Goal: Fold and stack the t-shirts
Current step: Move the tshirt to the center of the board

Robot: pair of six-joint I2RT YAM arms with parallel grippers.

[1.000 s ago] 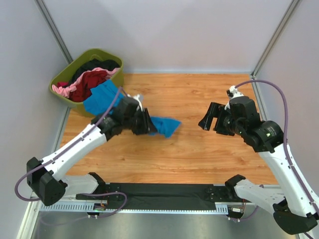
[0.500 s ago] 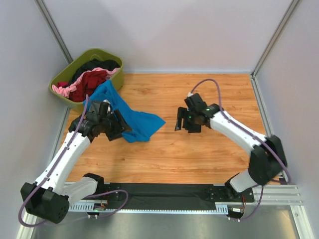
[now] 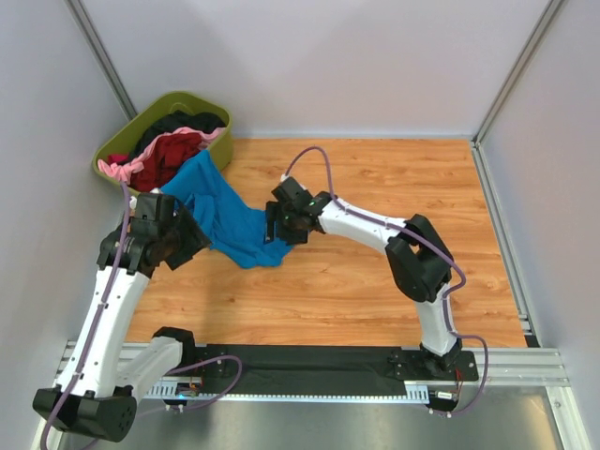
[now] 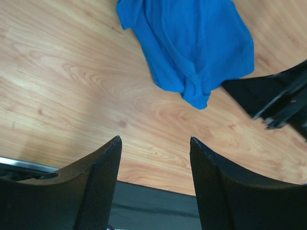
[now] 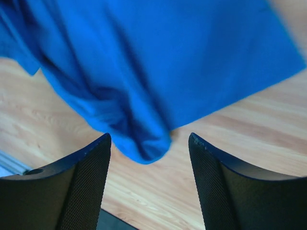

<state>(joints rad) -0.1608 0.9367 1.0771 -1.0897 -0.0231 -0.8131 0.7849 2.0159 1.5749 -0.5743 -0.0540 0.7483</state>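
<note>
Left gripper point(image 4: 154, 139): fingers apart, empty, above bare wood. Right gripper point(image 5: 149, 135): fingers apart too, clamped on nothing.

Bright blue soft cloth t-shirt point(image 3: 225, 217): unfolded, crumpled, bunched into a rumpled near edge.

Below, light-brown wood-grain tabletop point(image 3: 375, 272); around it, pale grey walls point(image 3: 328, 66).

That bunched edge just ahead of the right fingertips; the shirt well ahead of the left ones. Far end at an olive-green plastic tub point(image 3: 178, 97) holding a heap of dark red, pink and black cloth point(image 3: 173, 150).
</note>
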